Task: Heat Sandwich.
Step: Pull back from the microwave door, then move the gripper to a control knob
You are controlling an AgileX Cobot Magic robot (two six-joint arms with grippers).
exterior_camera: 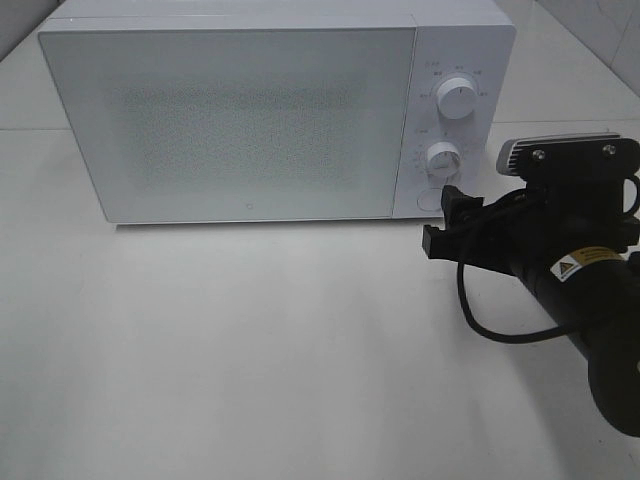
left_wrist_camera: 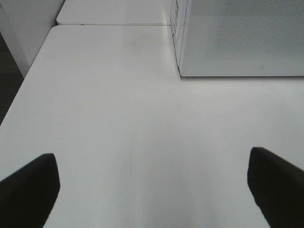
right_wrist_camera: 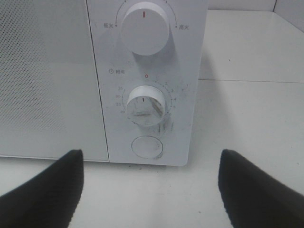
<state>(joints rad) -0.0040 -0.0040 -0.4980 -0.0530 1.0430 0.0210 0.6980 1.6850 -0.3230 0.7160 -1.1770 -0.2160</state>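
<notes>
The white table (exterior_camera: 250, 350) fills the space under both grippers. On it stands the white microwave (exterior_camera: 250, 110), its door (exterior_camera: 230, 110) shut. The sandwich is in no view; perhaps it is behind the frosted door, but I cannot tell.

The right gripper (right_wrist_camera: 149, 183) is just before the control panel with its jaws spread wide and nothing between them. Straight ahead of the gap, a little higher, is the timer knob (right_wrist_camera: 145, 105). Farther above is the power knob (right_wrist_camera: 145, 27). The round button (right_wrist_camera: 147, 147) is nearest to the jaws, just below the timer knob.

The left gripper (left_wrist_camera: 152, 185) also has its jaws spread and empty, over bare table, with the microwave corner ahead and to one side.

I judge that the next step is at the panel. If the jaws close off the centre of the timer knob, they may slip on it. If they go too low, they may press the button and open the door. A hard push may slide the microwave backwards.
</notes>
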